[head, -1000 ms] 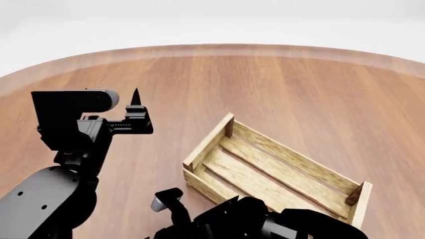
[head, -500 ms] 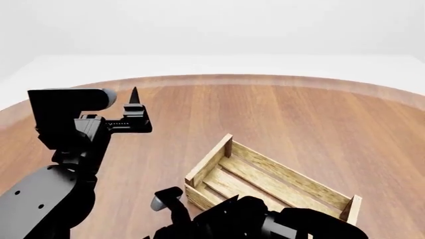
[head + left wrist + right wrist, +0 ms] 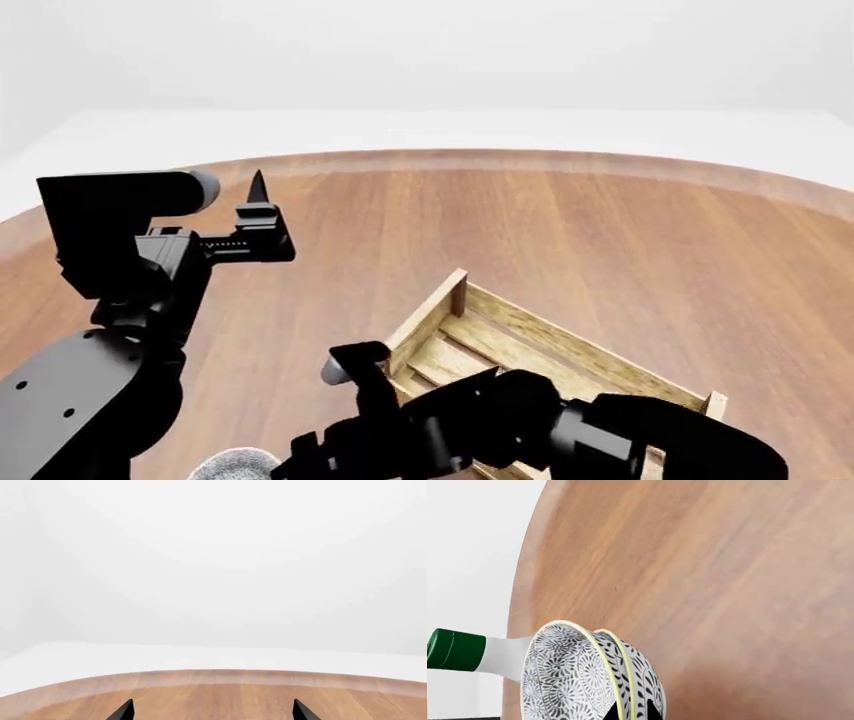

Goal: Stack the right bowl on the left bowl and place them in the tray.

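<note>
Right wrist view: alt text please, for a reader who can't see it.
Two black-and-white patterned bowls, nested one inside the other with yellow rims, stand on edge in the picture against a brown wooden table. A white bottle with a green cap lies behind them, and dark tips of the right gripper show at their rims.

The left gripper [image 3: 256, 205] is held raised, fingers apart (empty); the right arm [image 3: 534, 425] is stretched low, leftward.
</note>
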Motion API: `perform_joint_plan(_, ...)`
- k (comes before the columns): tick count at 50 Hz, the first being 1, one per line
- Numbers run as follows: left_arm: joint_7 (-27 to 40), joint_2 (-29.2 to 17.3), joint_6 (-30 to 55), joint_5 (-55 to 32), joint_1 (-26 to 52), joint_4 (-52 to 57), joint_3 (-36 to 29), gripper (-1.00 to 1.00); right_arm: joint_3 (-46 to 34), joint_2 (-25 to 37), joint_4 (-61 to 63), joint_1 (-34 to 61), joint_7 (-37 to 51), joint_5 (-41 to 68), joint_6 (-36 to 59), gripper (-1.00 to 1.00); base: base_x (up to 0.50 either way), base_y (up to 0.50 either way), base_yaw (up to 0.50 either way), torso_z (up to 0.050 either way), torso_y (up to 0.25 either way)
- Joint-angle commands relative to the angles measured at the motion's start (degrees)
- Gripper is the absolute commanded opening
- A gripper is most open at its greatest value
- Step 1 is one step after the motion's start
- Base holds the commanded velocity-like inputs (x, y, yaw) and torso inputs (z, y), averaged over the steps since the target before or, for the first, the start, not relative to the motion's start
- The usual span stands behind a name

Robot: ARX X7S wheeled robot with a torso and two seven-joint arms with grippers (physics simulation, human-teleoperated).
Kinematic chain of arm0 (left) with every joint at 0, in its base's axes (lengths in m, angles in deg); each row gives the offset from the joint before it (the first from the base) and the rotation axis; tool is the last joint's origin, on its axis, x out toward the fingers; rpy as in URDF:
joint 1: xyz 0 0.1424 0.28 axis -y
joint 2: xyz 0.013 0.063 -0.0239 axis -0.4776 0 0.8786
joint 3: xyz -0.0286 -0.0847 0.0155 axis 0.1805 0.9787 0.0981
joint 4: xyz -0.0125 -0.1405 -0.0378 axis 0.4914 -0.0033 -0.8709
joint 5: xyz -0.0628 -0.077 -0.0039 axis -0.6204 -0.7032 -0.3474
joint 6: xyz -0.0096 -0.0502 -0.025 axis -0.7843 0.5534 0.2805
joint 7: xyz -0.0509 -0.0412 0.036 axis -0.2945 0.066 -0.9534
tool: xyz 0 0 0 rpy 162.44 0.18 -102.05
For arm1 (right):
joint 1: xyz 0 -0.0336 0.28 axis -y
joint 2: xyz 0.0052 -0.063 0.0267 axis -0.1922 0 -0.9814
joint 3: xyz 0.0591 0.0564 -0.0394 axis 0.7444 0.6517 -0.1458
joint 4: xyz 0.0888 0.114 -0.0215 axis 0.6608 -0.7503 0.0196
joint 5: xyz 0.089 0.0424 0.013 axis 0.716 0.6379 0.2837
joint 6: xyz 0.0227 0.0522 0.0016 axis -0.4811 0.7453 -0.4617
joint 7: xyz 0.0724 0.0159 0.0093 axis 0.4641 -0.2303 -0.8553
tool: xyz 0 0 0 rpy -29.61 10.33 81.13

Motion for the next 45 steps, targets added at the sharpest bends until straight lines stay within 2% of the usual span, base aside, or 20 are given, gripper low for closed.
perform_joint_plan(1, 0.5, 0.0, 0.3, -0.4, 0.1, -0.1, 0.1, 1.0, 8.1, 10.1, 12.8, 6.3, 14.0, 10.2, 0.3, -1.0, 0.0, 0.0, 0.0, 0.0, 0.0)
perform_joint_plan(10, 0.7, -0.2, 0.3, -0.6, 0.2, -0.4, 0.2, 1.0, 11.1, 17.4, 20.6, 9.3, 23.2, 13.3, -0.6, -1.0, 0.0, 0.0, 0.0, 0.0, 0.0)
perform_joint_plan(21, 0.7, 0.0, -0.3, -0.4, 0.3, -0.9, -0.4, 1.0, 16.0, 24.8, 17.8, 15.6, 28.4, 17.5, -1.8, -1.0, 0.0, 0.0, 0.0, 0.0, 0.0)
perform_joint_plan(30, 0.7, -0.2, -0.8, -0.3, -0.2, -1.0, -0.5, 1.0, 17.8, 25.9, 9.0, 18.3, 27.0, 18.3, -2.9, -1.0, 0.0, 0.0, 0.0, 0.0, 0.0)
perform_joint_plan(45, 0.9, -0.5, -0.6, -0.9, -0.2, -0.5, -0.3, 1.0, 16.9, 23.5, -6.8, 19.8, 21.6, 17.4, -2.0, -1.0, 0.0, 0.0, 0.0, 0.0, 0.0)
